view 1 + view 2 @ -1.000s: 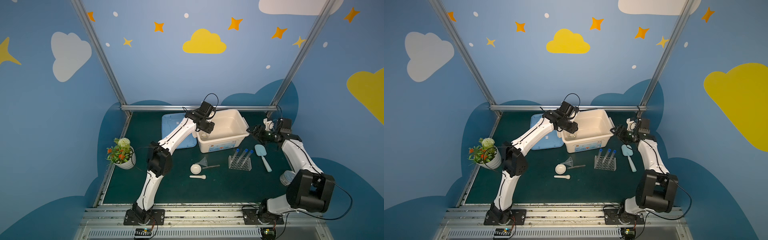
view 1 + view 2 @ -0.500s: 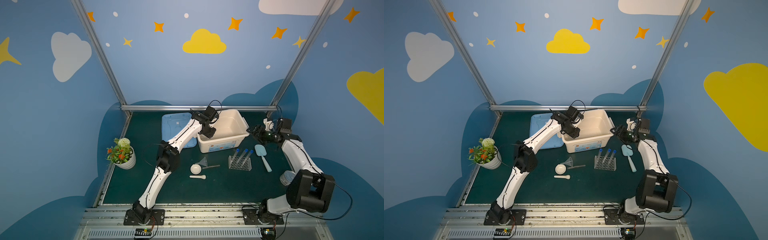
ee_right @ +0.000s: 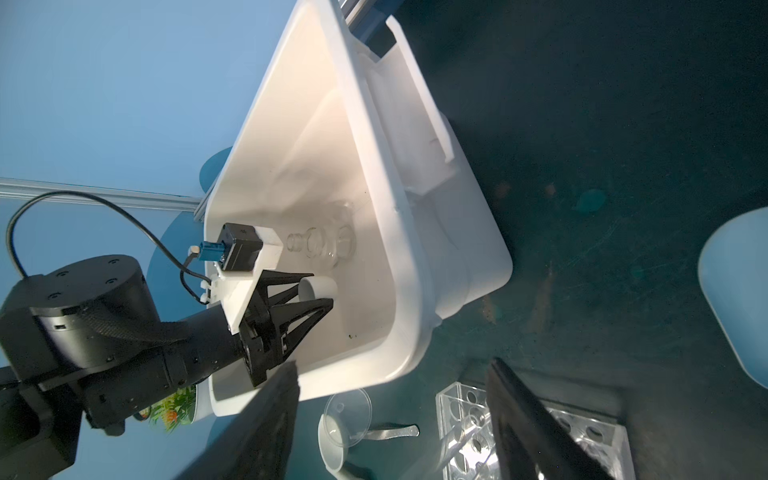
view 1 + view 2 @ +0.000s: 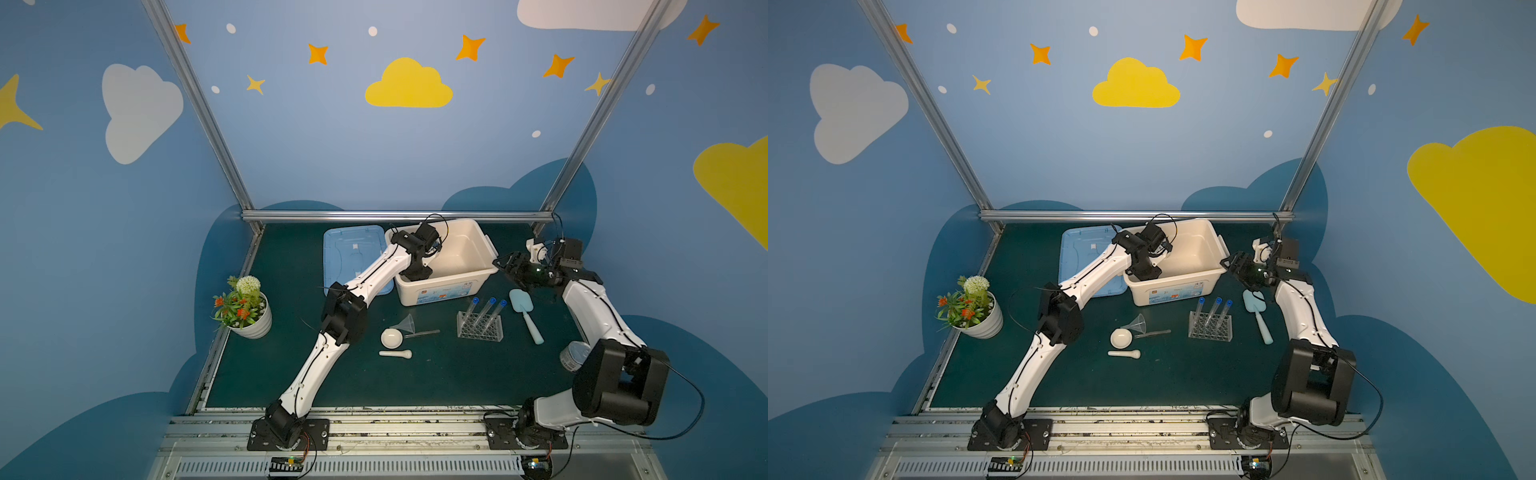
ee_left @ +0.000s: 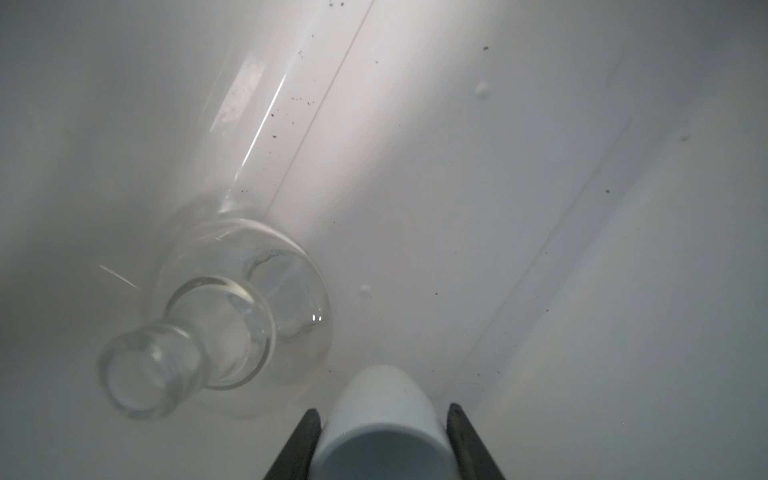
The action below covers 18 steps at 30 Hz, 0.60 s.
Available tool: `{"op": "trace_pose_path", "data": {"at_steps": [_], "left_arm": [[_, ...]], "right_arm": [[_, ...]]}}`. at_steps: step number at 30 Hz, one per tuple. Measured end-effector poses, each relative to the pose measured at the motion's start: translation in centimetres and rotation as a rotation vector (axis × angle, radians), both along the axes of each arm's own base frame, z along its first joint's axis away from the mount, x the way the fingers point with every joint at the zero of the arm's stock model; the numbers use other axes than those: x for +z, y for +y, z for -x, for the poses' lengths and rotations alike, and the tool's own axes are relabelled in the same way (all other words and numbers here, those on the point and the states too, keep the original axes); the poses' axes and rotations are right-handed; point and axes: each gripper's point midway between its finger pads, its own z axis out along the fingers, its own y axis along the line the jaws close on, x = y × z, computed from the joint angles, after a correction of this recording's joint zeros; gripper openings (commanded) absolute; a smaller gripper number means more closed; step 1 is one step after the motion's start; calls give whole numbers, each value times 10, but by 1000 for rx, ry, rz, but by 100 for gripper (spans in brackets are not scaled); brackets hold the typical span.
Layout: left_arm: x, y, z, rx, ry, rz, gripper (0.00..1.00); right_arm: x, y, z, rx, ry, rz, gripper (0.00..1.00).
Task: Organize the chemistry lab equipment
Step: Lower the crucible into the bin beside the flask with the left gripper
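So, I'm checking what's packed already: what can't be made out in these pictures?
- small cup in the left gripper: near end cut off by the left wrist view's edge.
- flask: too faint to find in both top views.
- round container: half covered by the right arm, unidentifiable.
- test tubes: mostly behind a gripper finger in the right wrist view.

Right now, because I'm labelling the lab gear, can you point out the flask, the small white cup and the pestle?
flask [image 5: 224, 332], left wrist view, on its clear glass body.
small white cup [image 5: 380, 399], left wrist view, on its outer wall.
pestle [image 4: 395, 353], in a top view, middle of its handle.
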Motion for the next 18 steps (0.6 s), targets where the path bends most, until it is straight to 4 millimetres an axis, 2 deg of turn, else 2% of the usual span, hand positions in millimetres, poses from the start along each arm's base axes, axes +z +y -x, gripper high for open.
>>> {"op": "trace_pose_path", "data": {"at_steps": [10,18], "left_arm": [[-4,6,-1,-48,-20,-58,31],[-23,7,-1,-59,4,-87,35]], "right_arm": [[0,1,0,5,0,-5,70],[-1,2,0,8,3,-8,71]]}}
